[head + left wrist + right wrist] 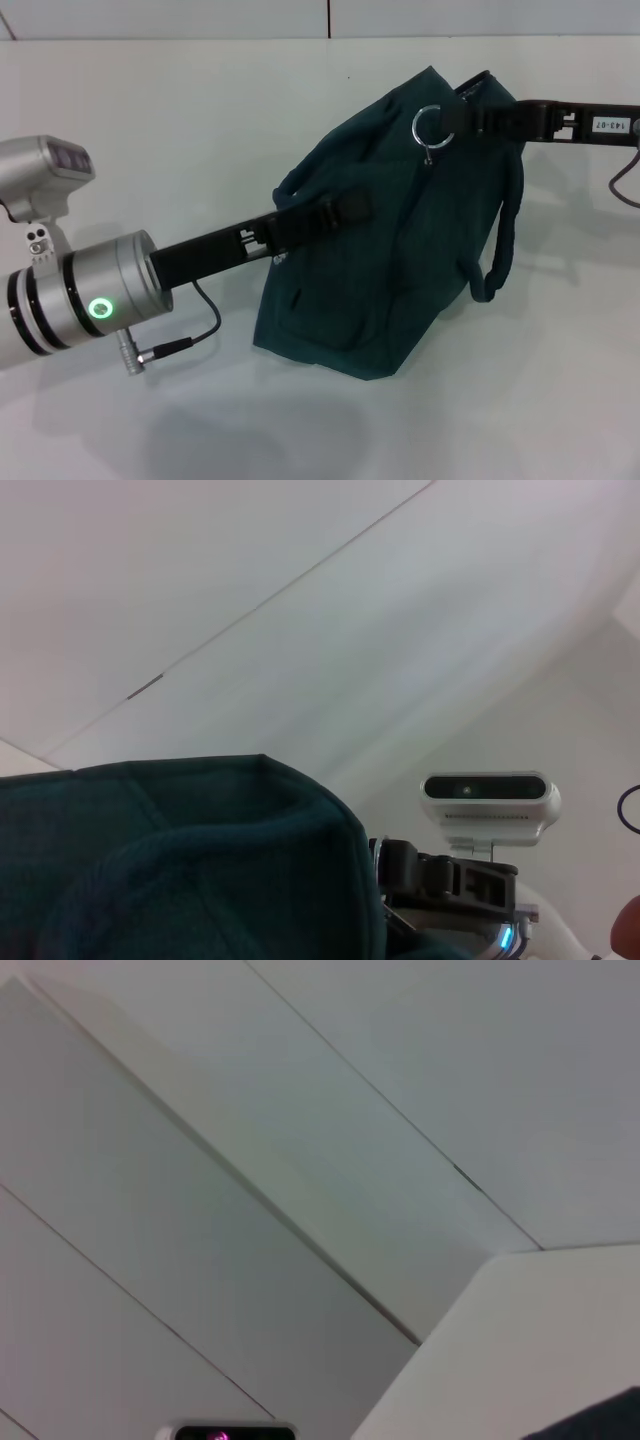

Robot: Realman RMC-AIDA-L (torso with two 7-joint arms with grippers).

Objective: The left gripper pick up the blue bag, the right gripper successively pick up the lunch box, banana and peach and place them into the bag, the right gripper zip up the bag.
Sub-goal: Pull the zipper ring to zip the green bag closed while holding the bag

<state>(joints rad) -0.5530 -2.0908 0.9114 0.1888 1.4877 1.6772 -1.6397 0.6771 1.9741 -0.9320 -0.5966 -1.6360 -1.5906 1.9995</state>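
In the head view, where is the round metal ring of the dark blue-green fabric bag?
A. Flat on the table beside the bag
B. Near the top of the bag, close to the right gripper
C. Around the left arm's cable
B: the round metal ring hangs near the top of the dark blue-green fabric bag, right beside the tip of the right gripper.

Your robot's two arms: silver wrists, black grippers.
Left wrist (95,295) shows a green ring light and black cable; right gripper (470,118) carries a white "143-07" label.
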